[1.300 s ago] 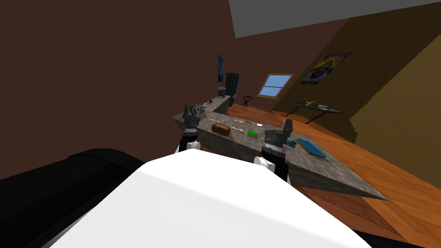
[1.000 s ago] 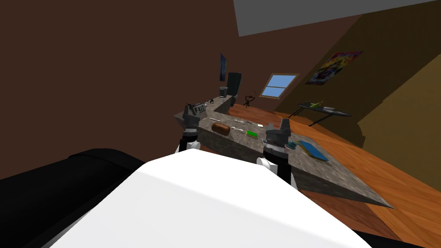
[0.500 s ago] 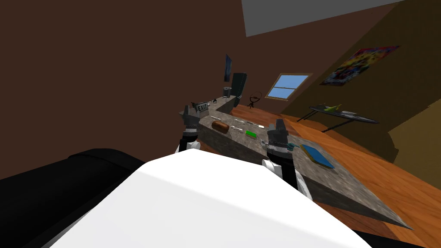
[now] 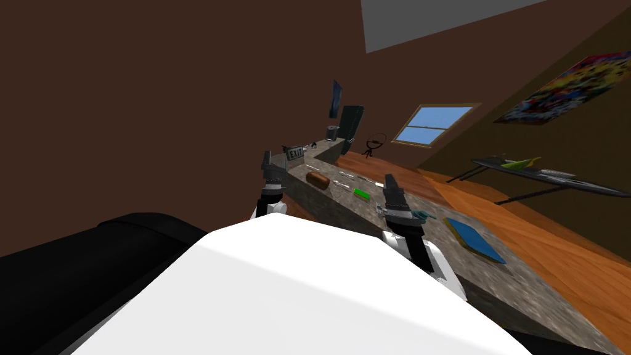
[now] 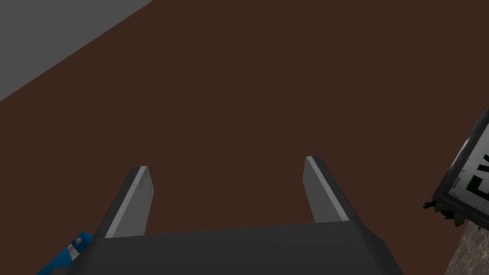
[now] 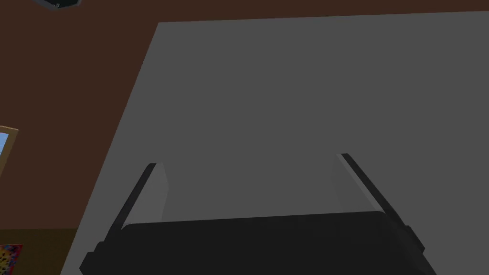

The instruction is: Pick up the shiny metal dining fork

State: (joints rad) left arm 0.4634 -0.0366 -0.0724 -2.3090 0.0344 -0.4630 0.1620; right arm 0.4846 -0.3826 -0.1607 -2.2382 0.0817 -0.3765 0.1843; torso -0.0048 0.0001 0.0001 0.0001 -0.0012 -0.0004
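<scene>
Several thin pale utensils (image 4: 352,177) lie on the grey stone counter (image 4: 425,237), near a brown loaf (image 4: 318,180) and a green item (image 4: 362,194). I cannot tell which of them is the fork. My left gripper (image 4: 269,161) is raised at the counter's near left end; its wrist view shows that gripper (image 5: 224,172) open and empty, facing a brown wall. My right gripper (image 4: 389,182) is raised over the counter's near edge, short of the utensils. In its own wrist view the right gripper (image 6: 250,160) is open and empty, pointing upward.
An EXIT sign (image 4: 296,152) stands on the counter behind my left gripper. A teal item (image 4: 423,215) and a blue book (image 4: 474,239) lie to the right of my right gripper. Wooden floor and a dark side table (image 4: 542,175) lie beyond the counter.
The whole head view has swung: the counter, window and poster have slid right and grown, so I have turned and come nearer. Both arms stay raised; the right gripper now stands edge-on.
</scene>
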